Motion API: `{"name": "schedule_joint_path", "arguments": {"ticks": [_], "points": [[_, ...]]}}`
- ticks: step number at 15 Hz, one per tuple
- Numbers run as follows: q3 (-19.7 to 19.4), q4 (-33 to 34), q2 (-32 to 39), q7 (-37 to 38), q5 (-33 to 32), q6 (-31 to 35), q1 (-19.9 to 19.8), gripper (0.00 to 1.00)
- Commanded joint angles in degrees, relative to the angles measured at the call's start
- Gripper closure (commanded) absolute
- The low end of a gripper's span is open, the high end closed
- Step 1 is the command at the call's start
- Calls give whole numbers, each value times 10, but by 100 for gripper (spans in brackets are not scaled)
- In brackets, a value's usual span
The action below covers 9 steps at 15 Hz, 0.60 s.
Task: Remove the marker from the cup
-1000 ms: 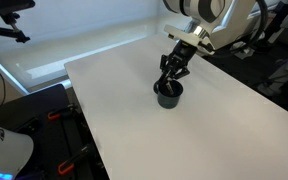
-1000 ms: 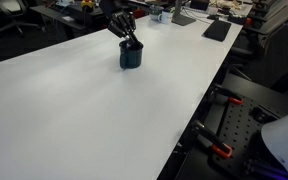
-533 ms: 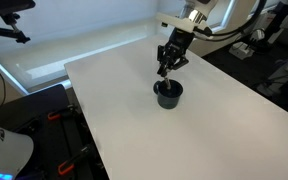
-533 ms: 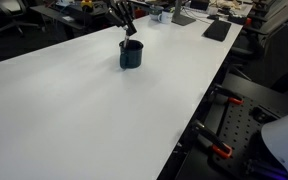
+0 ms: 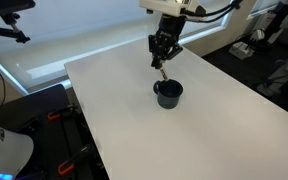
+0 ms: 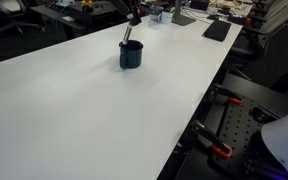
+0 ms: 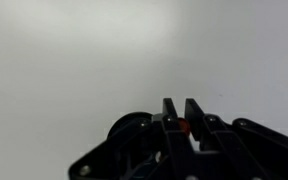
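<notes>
One marker (image 5: 161,72) hangs nearly upright, its lower end toward the cup (image 5: 168,94). My gripper (image 5: 160,60) pinches its upper end.

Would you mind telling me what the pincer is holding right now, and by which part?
The pincer holds the marker by its upper end; the rest hangs down toward the cup.

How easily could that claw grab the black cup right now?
Probably not yet: the gripper hangs just above the cup with nothing blocking it, but it is shut on the marker, so it has no free grip.
</notes>
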Motion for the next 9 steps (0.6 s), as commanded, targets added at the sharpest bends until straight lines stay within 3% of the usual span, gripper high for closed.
{"name": "schedule_joint_path", "arguments": {"ticks": [1, 4, 9], "points": [[4, -104, -93, 16, -20, 49, 12, 96], [10, -108, -94, 1, -32, 27, 19, 96], [22, -65, -22, -15, -39, -16, 29, 96]]}}
